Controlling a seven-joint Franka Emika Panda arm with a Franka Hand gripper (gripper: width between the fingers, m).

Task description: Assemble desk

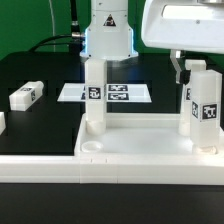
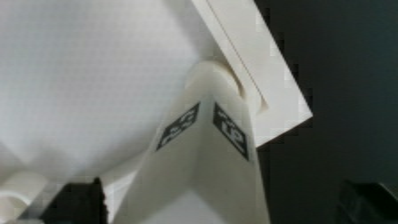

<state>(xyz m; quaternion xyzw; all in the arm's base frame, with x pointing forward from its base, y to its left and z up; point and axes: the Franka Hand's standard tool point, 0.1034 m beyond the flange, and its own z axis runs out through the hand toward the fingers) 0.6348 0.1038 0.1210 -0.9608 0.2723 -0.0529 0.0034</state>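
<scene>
**Standing three legs, one to go**

We find the top (image 1: 130, 165) lying rim-up at the near edge of the table (image 1: 40, 130). We judge it sits this way so its corner sockets face upward and each leg can be lowered in from above.

Three legs stand in its corners: one leg (image 1: 95, 95) on the exterior view's left and two legs on the exterior view's right. All but the back right one look plumb. We cannot tell from here how firmly any is seated.

The gripper (image 1: 193, 70) hangs around the head of one right leg, with one finger (image 1: 178, 70) showing just beside it and a sliver of gap between them. In the wrist view the same leg runs down to its round socket (image 2: 222, 82), with the dark fingertips off to either side. We read the pincer as spread and pinching nothing. We take the straddle to be a way of getting ready to grip the leg.

A loose leg (image 1: 27, 95) lies on its side well apart, on the exterior view's left, clear of the top. A white scrap at that edge is cropped too hard to name. The marker board (image 1: 115, 93) lies flat behind the top, between the left and right standing legs.

We judge the job about three-quarters done. The gripper probably closes next on the right leg it straddles.
</scene>
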